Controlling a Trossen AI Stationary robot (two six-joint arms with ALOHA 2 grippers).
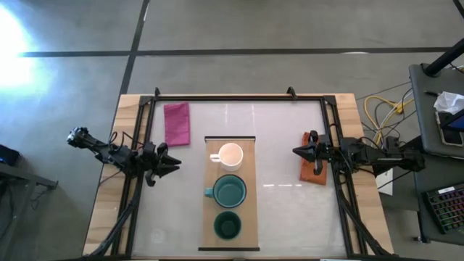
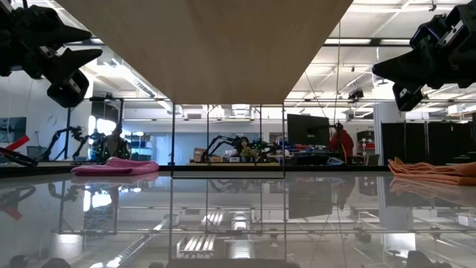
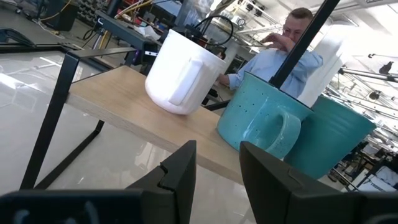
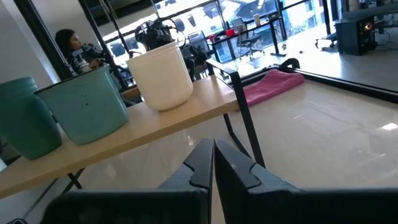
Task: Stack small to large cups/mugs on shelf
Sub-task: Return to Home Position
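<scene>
Three cups stand in a row on the light-wood shelf (image 1: 248,190) at the table's middle: a cream-white mug (image 1: 230,156) farthest, a teal mug (image 1: 230,191) in the middle, a small dark green cup (image 1: 228,225) nearest. My left gripper (image 1: 176,166) hovers left of the shelf, open and empty; its wrist view shows the white mug (image 3: 183,71) and the teal mug (image 3: 264,121). My right gripper (image 1: 296,151) hovers right of the shelf, shut and empty; its wrist view shows the white mug (image 4: 160,74) and the teal mug (image 4: 87,112).
A pink folded cloth (image 1: 177,123) lies at the far left of the table. An orange folded cloth (image 1: 313,170) lies under my right arm. A black frame (image 1: 239,98) runs around the table. People sit in the room beyond the table (image 3: 292,43).
</scene>
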